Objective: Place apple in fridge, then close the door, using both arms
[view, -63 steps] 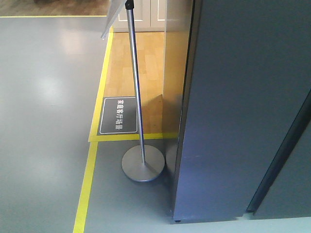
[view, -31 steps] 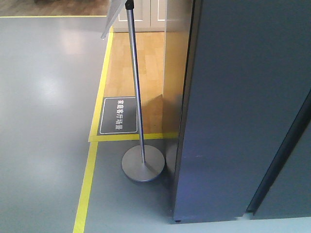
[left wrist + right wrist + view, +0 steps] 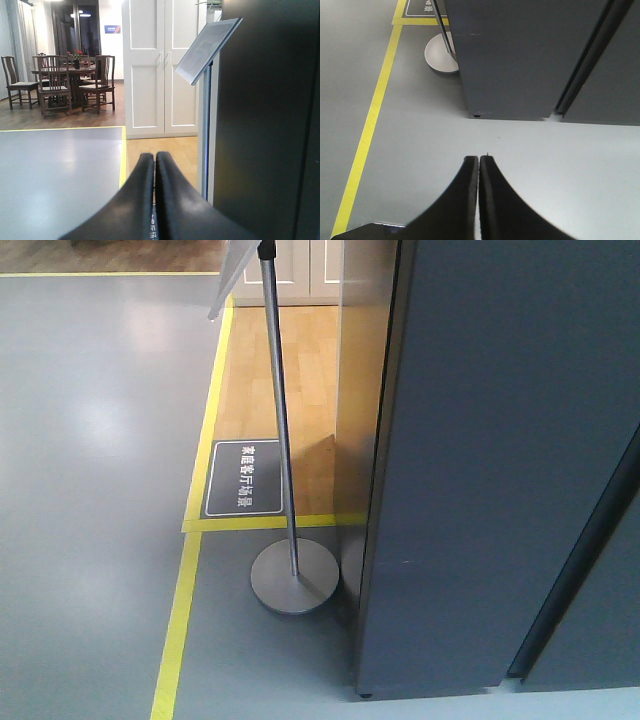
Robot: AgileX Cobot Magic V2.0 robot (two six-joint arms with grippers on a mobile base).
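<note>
Grey floor (image 3: 90, 490) fronts the closed fridge (image 3: 500, 460); sign stand (image 3: 292, 580) beside it.

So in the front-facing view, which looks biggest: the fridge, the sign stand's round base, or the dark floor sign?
Largest to smallest as seen:
1. Fridge, filling the right half.
2. Round base and dark floor sign look about alike; the base sits nearer the camera, so I won't rank them.

Fridge (image 3: 500, 470) occupies the right of the front view, standing on the floor (image 3: 90, 540). Sign stand (image 3: 290, 575) sits just beside its left side, base on the floor. Floor placard (image 3: 243, 478) lies behind the stand's base. Dining table (image 3: 75, 70) stands far behind, left.
</note>
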